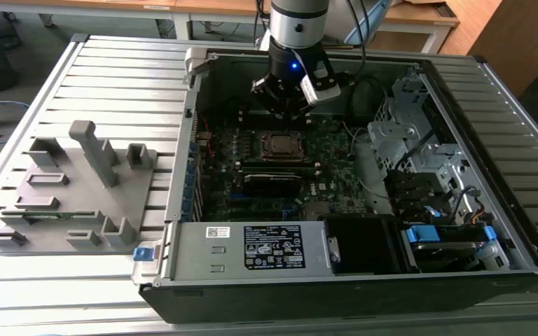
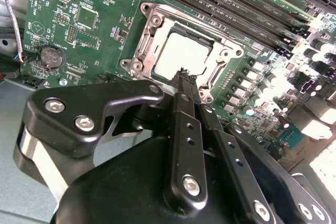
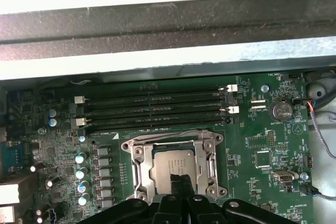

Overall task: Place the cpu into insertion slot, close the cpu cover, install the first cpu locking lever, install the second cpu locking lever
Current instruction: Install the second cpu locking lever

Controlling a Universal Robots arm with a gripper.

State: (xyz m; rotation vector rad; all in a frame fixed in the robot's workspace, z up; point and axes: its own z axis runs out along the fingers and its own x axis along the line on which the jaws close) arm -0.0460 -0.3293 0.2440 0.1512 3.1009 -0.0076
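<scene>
The cpu [image 3: 169, 162] lies flat in the insertion slot [image 3: 137, 182] on the green motherboard, its pale metal top showing in both wrist views [image 2: 178, 52]. The silver cpu cover [image 3: 210, 148] lies down around it as a frame [image 2: 149, 24], with the chip in its window. My gripper [image 2: 181, 74] hangs just above the cpu's edge with its two black fingers pressed together and nothing between them. In the exterior view the gripper [image 1: 283, 112] stands inside the open computer case, over the far side of the socket [image 1: 279, 145].
Long black memory slots [image 3: 152, 109] run beside the socket, and capacitors [image 3: 81, 171] stand on its other side. The case's metal walls [image 1: 190, 126] enclose the board. Drive bays [image 1: 409, 140] fill the exterior view's right. A grey fixture [image 1: 73, 189] lies at its left.
</scene>
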